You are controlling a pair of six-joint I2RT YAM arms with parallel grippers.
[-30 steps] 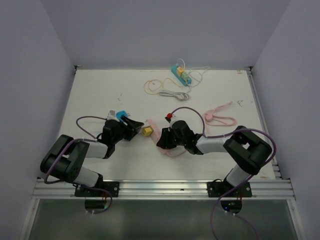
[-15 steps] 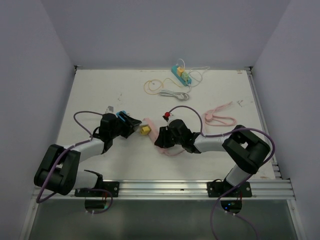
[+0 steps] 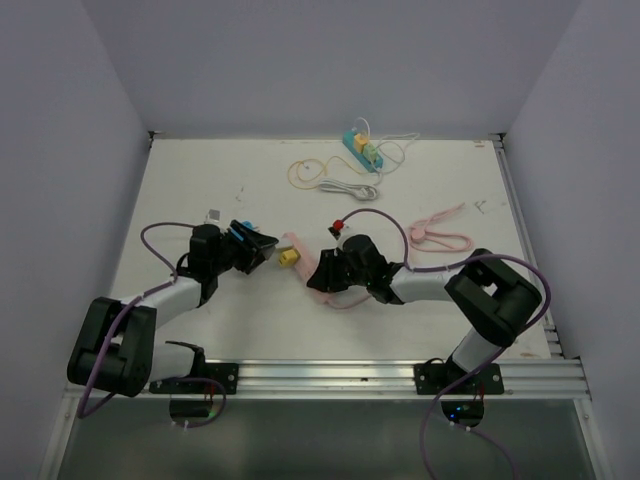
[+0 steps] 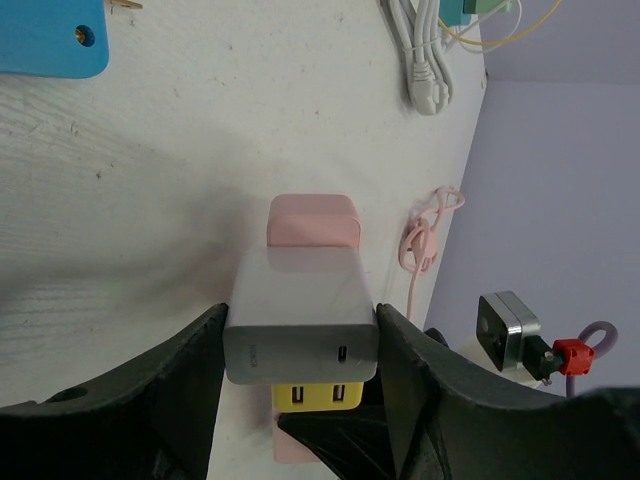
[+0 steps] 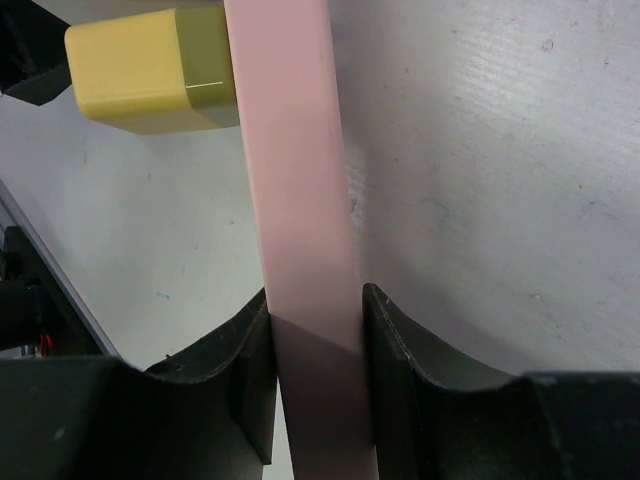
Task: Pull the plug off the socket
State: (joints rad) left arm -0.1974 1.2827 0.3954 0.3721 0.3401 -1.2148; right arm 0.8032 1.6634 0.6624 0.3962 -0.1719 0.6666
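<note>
Two plugs: one yellow (image 3: 287,258), one pale grey, left of the worktop's (image 3: 200,180) middle, seated in the side of the pink strip towards its far end.
One socket strip: pink (image 5: 295,180), lying slantwise on the worktop between the two arms.
Right claw (image 5: 315,300): closed tight on the socket strip, one finger pressed to each long side, nearer along the strip than the plugs.
Left claw (image 4: 300,320): fingers set against both sides of a pale grey block (image 4: 300,345), with the yellow plug's USB face just beside it. The block is a second plug, separate from the yellow one.
Done so far: by the look of it both grasps are in place, with the strip braced by the right arm.
Left to do: the pull itself. No gap shows between plug and strip, so the plug is not yet out.
Count, task things: two plugs, one socket strip, two claws.
Count, elsewhere: one green strip (image 3: 362,150) at the far edge; one white cable (image 3: 345,185) and one thin yellow loop (image 3: 300,172) near it; one pink cord (image 3: 440,230) on the right; one blue piece (image 4: 50,40) by the left arm.
</note>
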